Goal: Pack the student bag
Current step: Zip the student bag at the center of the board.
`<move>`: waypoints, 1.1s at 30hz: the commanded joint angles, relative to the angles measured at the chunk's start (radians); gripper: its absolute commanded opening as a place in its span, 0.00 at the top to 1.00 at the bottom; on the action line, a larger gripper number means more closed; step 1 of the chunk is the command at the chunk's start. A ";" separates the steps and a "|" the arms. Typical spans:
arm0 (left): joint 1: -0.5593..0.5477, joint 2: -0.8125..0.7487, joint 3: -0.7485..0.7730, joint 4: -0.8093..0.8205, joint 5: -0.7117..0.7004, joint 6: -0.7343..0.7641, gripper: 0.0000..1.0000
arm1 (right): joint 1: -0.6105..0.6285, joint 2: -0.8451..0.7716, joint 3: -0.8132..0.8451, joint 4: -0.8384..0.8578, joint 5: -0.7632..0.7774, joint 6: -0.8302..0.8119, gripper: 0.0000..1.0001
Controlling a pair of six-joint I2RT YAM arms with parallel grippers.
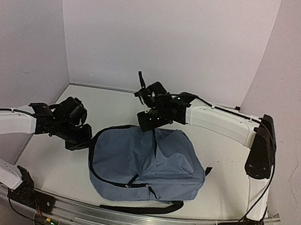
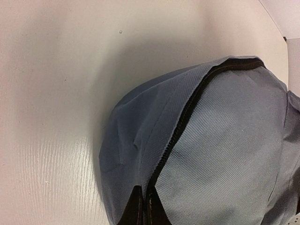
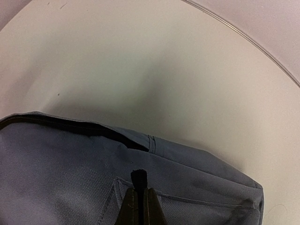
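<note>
The bag (image 1: pixel 146 164) lies flat in the middle of the counter (image 1: pixel 225 155). Its zip (image 2: pixel 180 126) looks drawn together where visible, and nothing inside shows. The left gripper (image 2: pixel 144 197), pressed together, pinches the zip seam at the bag's left edge. The right gripper (image 3: pixel 140 194), also pressed together, nips a black tab (image 3: pixel 138 177) at the bag's far edge. A black strap (image 1: pixel 143 207) trails along the near side.

student bag (image 2: pixel 225 154) cropped, interior hidden
</note>
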 commanded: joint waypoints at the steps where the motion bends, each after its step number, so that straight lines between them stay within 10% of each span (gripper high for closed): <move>1: 0.007 -0.027 -0.008 -0.009 -0.060 -0.011 1.00 | 0.002 -0.186 -0.075 0.052 -0.105 0.081 1.00; 21: 0.029 -0.017 -0.075 -0.002 -0.074 -0.031 1.00 | 0.001 -0.564 -0.506 0.314 0.071 0.492 1.00; 33: 0.030 -0.031 -0.061 0.030 -0.047 -0.030 1.00 | 0.007 -0.564 -0.589 0.364 -0.189 0.472 1.00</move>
